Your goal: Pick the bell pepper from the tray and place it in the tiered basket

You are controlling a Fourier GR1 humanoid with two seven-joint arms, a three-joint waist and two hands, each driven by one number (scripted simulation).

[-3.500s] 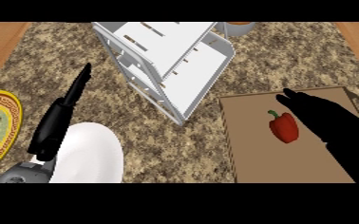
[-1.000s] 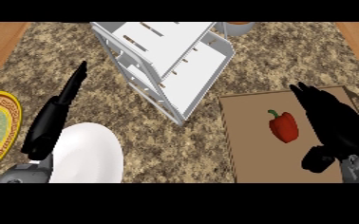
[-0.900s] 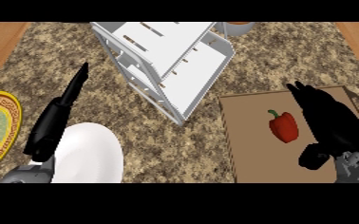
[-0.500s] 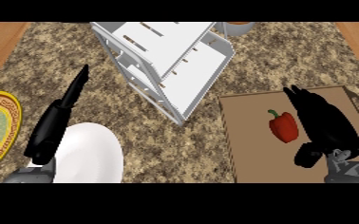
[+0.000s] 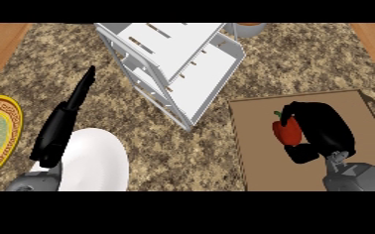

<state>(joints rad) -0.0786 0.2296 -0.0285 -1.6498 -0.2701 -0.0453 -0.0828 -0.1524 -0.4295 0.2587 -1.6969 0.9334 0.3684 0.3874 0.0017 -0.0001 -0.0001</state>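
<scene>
Head view: red bell pepper lies on the flat brown tray at right, the black right hand curled around it, grasping. White tiered basket stands up-centre on speckled counter. Black left hand at left, fingers straight, released.

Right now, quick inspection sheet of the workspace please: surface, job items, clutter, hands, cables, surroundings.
Surface: speckled stone counter, wood strips at both side edges.
Job's things: red bell pepper on the brown tray; white tiered basket to the tray's upper left.
Clutter: yellow patterned plate at left edge; grey pot behind the basket.
Hands: right hand curled round the pepper; left hand straight, apart from everything.
Cables: nothing seen.
Surroundings: nothing seen.
</scene>
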